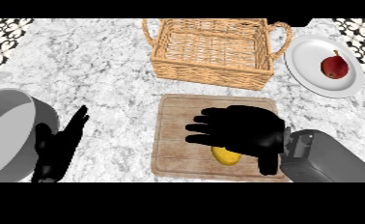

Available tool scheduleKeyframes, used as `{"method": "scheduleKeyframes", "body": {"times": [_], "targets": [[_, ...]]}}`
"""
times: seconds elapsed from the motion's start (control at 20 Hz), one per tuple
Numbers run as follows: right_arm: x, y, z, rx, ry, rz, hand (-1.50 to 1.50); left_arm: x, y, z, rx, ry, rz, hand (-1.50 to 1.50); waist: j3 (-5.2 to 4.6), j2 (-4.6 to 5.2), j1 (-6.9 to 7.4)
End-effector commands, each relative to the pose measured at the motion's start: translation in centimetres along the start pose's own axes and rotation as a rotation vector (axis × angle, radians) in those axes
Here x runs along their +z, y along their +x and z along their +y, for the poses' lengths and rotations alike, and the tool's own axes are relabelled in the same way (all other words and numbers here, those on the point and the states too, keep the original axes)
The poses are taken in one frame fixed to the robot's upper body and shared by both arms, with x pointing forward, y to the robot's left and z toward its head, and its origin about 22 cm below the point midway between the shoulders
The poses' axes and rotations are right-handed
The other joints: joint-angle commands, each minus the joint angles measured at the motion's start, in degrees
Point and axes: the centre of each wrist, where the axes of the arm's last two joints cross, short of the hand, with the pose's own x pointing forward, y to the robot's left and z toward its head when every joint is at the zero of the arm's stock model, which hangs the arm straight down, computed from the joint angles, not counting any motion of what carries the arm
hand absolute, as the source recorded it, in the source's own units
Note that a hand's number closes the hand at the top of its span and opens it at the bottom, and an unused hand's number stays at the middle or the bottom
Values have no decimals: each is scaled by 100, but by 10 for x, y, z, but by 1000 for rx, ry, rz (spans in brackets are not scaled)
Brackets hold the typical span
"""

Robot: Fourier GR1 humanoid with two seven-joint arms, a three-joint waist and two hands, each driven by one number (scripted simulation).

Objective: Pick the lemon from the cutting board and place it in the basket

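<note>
We see the right robot hand (239,129) over the cutting board (178,121), fingers spread, covering the lemon (227,156) without gripping it. Basket (214,54) sits just beyond the board. Left robot hand (61,146) rests open, well left of it.

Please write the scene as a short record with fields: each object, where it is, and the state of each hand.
lemon: on the board, partly hidden under the right hand
board: on the counter, near side of the basket
basket: far side of the board, nothing seen inside
right hand: over the lemon, fingers spread, not closed on it
left hand: open, resting at the view's left
plate: right of the basket, holds a red fruit
grey pot: left edge
</note>
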Motion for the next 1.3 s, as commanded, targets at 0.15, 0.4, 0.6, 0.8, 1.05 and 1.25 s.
{"method": "scheduleKeyframes", "body": {"times": [0.15, 0.4, 0.6, 0.8, 1.05, 1.25], "targets": [[-19, -4, 32, 60, 40, 38, -150, 2, -26, -1, 4, 21, 132, 0, -80, 62, 2], [-21, -6, 27, 90, 90, 65, -150, -2, -16, 4, -3, 8, 131, 0, -82, 55, -6], [-28, 3, 39, 66, 87, 64, -150, -2, -27, -4, 2, 6, 145, 0, -83, 50, -36], [-29, -2, 43, 67, 80, 52, -150, -2, -22, 11, -11, 8, 130, 0, -82, 49, -28], [-32, -7, 55, 64, 77, 46, -150, -4, -24, -2, -11, -4, 127, 0, -83, 54, -44], [-44, -16, 67, 71, 101, 58, 150, 0, -27, -2, 1, 5, 147, 0, -81, 60, -5]]}}
